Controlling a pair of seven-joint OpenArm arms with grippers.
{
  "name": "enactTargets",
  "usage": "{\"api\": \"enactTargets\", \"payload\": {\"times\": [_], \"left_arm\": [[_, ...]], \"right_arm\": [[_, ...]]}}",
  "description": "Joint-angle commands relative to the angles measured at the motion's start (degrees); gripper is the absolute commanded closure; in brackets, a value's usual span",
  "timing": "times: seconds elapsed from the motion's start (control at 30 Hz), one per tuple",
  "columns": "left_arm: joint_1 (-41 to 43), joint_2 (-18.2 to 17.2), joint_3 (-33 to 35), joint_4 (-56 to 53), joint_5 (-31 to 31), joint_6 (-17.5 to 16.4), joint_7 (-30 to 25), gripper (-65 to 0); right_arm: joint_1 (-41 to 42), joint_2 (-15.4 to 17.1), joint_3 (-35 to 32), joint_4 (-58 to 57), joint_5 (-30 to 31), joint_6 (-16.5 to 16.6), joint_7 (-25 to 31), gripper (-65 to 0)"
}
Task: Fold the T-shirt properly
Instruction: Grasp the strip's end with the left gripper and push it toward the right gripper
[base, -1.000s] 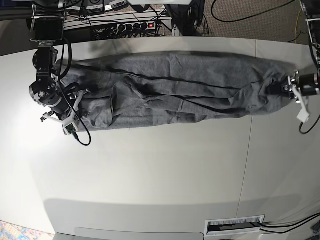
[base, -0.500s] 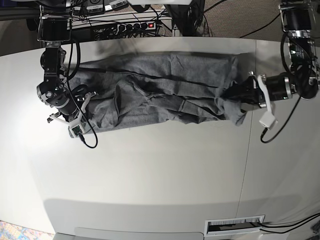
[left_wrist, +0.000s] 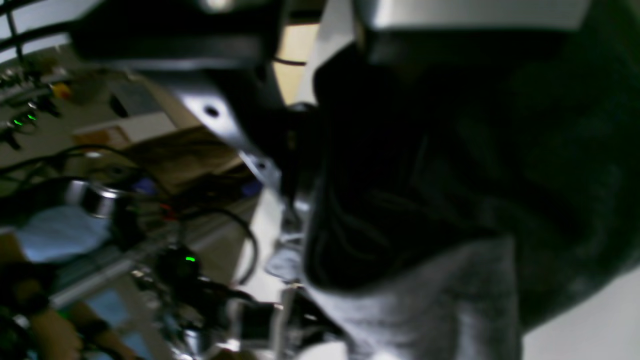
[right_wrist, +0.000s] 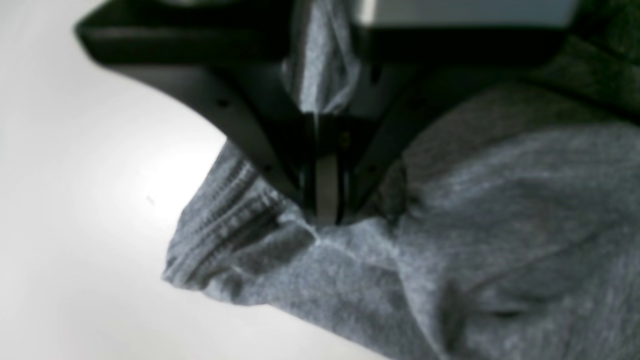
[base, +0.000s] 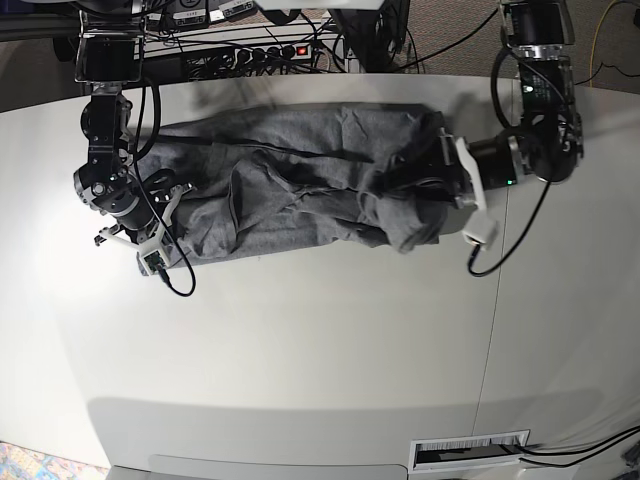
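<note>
Folding the T-shirt crosswise was, by my judgement, the step in hand; it lay bunched on the far half of the table. The right gripper had its fingers pinched tight on the cloth beside a ribbed hem. The left gripper was buried in the fabric's other end, apparently clamping a thick bunch. Doing it well meant carrying that end over level, edges aligned.
</note>
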Motion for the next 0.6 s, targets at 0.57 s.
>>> {"api": "enactTargets", "payload": {"times": [0.57], "left_arm": [[-2.7, 3.4, 8.9, 0.9, 8.4, -0.8, -7.2, -14.0]], "right_arm": [[0.7, 0.7, 0.1, 0.6, 0.2, 0.4, -0.3, 0.0]]}}
